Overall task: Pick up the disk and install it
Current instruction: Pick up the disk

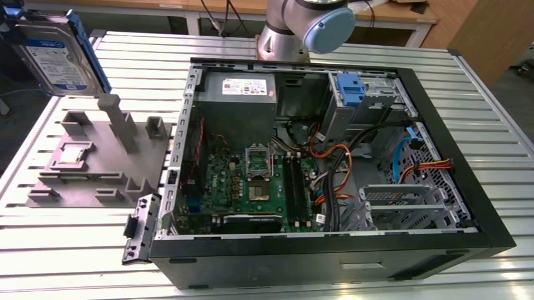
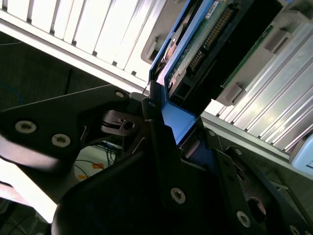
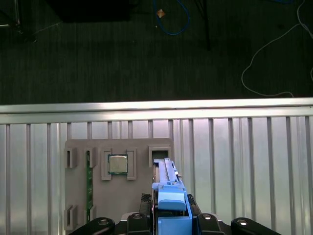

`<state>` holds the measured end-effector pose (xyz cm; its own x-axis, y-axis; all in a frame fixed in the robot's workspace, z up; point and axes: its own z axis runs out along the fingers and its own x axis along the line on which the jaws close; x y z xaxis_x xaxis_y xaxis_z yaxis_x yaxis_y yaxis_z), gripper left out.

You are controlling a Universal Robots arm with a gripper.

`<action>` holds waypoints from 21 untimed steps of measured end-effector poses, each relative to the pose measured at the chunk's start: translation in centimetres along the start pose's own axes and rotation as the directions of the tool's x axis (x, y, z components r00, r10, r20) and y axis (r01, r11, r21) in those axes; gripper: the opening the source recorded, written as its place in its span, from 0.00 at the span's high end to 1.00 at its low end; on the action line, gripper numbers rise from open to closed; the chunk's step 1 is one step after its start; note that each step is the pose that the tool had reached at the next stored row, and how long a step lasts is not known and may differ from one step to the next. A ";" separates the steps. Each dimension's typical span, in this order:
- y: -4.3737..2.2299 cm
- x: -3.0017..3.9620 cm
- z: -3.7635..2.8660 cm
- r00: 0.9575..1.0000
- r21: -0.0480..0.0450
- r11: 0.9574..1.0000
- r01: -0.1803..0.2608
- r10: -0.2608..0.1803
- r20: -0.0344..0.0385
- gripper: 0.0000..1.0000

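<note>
The disk point(image 1: 57, 59) is silver metal framed in smooth blue plastic; the table point(image 1: 67, 250) ribbed shiny metal

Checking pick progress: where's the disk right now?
In the exterior view's upper left, the disk hangs in the air above the grey parts tray, outside the computer case. In the second wrist view the hand grips its edge.

The arm point(image 1: 279, 31) is silver-grey and cylindrical, its joint closed by a rounded pale blue cap point(image 1: 329, 30). The gripper point(image 2: 181, 120) is matte black, seemingly metal, built of flat angular link plates point(image 2: 63, 122) fastened with bright silver screws point(image 2: 177, 195).
</note>
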<state>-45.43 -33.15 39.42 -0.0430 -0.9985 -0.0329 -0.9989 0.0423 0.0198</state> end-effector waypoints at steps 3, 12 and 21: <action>0.00 0.00 -0.07 1.000 0.000 1.000 0.000 0.000 0.000 0.63; -0.17 -0.01 -0.17 1.000 0.000 1.000 0.000 0.000 0.000 0.63; -0.19 -0.01 -0.22 1.000 0.000 1.000 0.000 0.000 0.000 0.63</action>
<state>-45.24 -33.15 39.64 -0.0430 -0.9985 -0.0329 -0.9989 0.0423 0.0198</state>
